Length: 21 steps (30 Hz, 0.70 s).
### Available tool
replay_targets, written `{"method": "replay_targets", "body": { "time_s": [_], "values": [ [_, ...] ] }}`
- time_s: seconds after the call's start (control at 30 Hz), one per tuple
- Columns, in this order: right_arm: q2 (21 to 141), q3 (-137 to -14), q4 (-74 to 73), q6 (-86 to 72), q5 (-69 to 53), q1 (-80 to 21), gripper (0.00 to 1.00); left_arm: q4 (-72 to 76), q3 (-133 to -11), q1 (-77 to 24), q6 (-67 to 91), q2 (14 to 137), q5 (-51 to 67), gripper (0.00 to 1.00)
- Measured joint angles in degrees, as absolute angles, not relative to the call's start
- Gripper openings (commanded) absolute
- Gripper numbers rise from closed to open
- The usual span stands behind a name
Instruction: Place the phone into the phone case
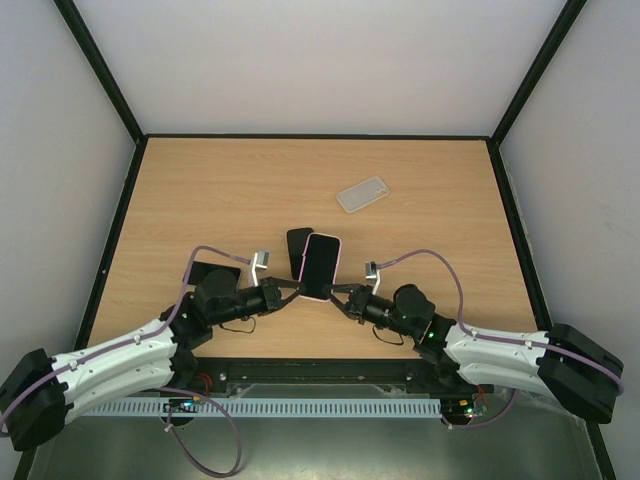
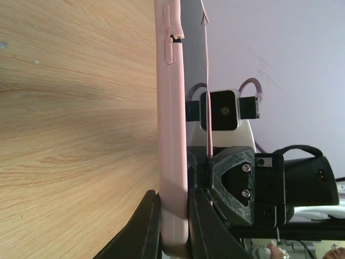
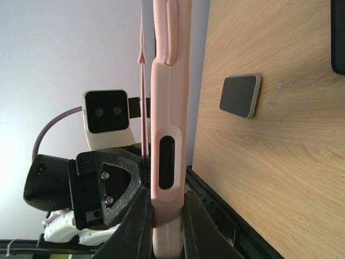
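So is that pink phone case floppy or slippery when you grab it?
Probably a bit bendy: the pink phone case looks like soft matte rubber with moulded buttons. Likely grippy, not slippery, since the left gripper and right gripper hold it up just by pinching its edges. It looks thin, so probably light.

Setting: looking like a robotics lab test cell
Enclosure: plain pale panels (image 1: 330,60) and black framing (image 1: 100,68) closing in three sides
Bench: wood-grain table (image 1: 220,190) sitting inside
Rig: left arm (image 1: 120,362) and right arm (image 1: 500,350) standing bolted at the near edge, purple cables (image 1: 428,252) trailing, slotted cable duct (image 1: 300,407) running along the front
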<state>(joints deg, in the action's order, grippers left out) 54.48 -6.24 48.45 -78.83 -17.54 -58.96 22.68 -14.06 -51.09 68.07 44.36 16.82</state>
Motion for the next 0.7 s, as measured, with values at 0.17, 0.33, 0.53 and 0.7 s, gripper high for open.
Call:
{"method": "replay_targets", "body": {
  "time_s": [0.17,0.33,0.53,0.7],
  "values": [
    [54.0,-6.3,47.7,-78.0,-16.5,-58.8,0.02,19.3,-16.3,-51.1,67.2,45.3,16.0,0.09],
    [53.6,-7.6,43.8,-75.2,-16.5,-58.9,0.02,16.3,-16.7,-51.1,65.9,45.5,15.0,0.54],
    [53.1,-12.2,29.7,-67.7,-14.9,-57.4,0.02,9.3,-17.2,-51.1,64.6,43.9,11.0,0.90],
    [55.7,-17.6,21.5,-61.4,-17.3,-50.4,0.02,1.7,-19.1,-51.0,63.0,41.8,5.6,0.99]
  ]
}}
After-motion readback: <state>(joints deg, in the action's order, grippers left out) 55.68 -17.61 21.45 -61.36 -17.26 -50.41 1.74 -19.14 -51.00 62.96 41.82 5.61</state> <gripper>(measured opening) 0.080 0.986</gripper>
